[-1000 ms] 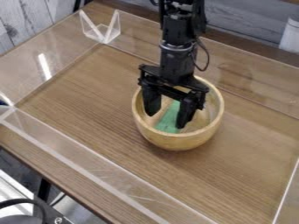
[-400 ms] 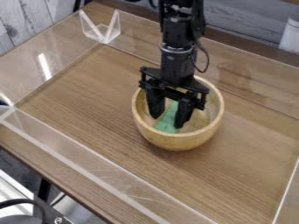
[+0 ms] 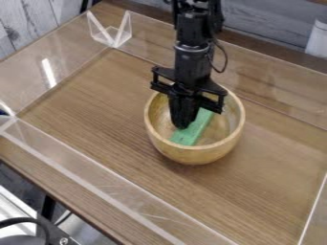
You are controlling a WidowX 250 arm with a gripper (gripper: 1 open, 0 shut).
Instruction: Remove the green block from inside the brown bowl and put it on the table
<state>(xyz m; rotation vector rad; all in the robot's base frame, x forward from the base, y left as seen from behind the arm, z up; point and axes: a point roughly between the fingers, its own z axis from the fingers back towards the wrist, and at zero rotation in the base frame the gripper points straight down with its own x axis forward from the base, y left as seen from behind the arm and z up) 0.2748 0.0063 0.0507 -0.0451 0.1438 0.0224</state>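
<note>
your gripper (image 3: 185, 119): down in the brown bowl (image 3: 194, 153), black fingers brought together at the left side of the green block (image 3: 192, 129); you can't tell from this view whether they clamp it. block: inside the bowl, lying slantwise, lower end toward the near wall. bowl: upright on the table (image 3: 96, 124). clear bracket (image 3: 110, 31): well apart, near the table's far left corner.

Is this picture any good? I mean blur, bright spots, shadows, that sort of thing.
In the camera view, the picture is small and soft, so fine edges smear; a pale streak of glare shows near the left side, by the clear wall; the bowl is lit evenly enough to show its rim; the black jaws are so dark that their details merge, though the green block stands out brightly.
</note>
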